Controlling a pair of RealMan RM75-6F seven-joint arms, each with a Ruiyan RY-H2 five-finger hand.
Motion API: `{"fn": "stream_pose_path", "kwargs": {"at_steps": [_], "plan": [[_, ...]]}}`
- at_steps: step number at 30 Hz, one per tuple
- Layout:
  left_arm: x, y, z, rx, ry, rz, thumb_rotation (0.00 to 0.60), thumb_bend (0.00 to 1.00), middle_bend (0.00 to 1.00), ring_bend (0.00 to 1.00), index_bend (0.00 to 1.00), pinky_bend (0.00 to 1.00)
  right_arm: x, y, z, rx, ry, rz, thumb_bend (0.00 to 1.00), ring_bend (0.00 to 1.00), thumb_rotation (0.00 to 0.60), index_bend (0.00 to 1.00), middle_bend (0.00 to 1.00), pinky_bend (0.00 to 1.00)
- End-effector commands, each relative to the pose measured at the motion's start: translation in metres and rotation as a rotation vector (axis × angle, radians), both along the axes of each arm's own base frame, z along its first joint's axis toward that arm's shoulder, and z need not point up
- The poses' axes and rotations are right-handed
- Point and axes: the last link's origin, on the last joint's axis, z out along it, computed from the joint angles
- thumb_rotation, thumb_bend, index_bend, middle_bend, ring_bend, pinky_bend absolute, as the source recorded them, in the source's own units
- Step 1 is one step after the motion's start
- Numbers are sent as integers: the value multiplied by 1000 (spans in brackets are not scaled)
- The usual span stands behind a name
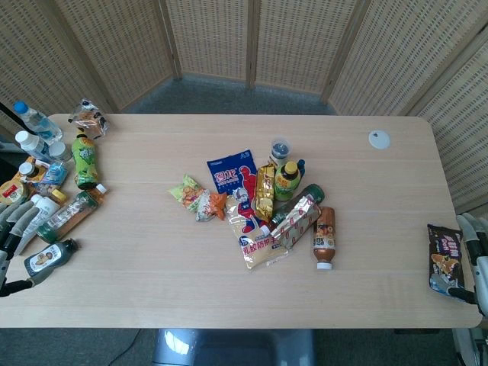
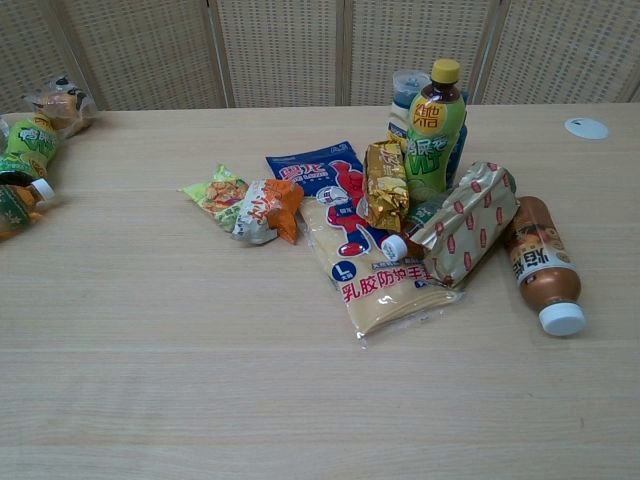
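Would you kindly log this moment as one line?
left hand: open, beside dark bottle | right hand: open, beside snack packet | pile mid-table

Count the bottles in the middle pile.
3: yellow-capped bottle upright at the back, brown bottle lying at right, white-capped bottle half under the silver packet. Others may be hidden.

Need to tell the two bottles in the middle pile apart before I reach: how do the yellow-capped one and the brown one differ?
The yellow-capped bottle stands upright; the brown bottle lies on its side at the pile's right edge. The yellow-capped bottle has a green label, while the brown bottle has a white cap and a brown label. Both are capped drink bottles.
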Motion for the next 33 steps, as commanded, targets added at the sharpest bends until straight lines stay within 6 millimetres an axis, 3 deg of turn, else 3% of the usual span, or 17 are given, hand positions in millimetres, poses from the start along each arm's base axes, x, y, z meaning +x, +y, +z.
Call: {"fn": "stream_pose_path", "kwargs": {"at_steps": [1,11,14,21,27,33], "plan": [[0,-1,-3,-11,15,1,600,0,0,0,0,0,0,0,0,1,-1,3,0,0,600,0,0,0],[-2,5,-29,-116,100,-28,600,0,0,0,0,0,2,2,6,-16,-26,6,0,0,600,0,0,0],[-2,21,-44,-170,149,-54,600,0,0,0,0,0,0,1,10,-25,-35,1,0,0,600,0,0,0],[33,86,-73,-181,378,-235,600,0,0,0,0,0,2,1,11,-24,-47,11,0,0,600,0,0,0],[52,135,-108,-250,465,-193,600,0,0,0,0,0,1,0,12,-27,-57,5,0,0,600,0,0,0],[72,164,-153,-318,528,-146,600,0,0,0,0,0,-1,-1,15,-31,-64,-2,0,0,600,0,0,0]]}}
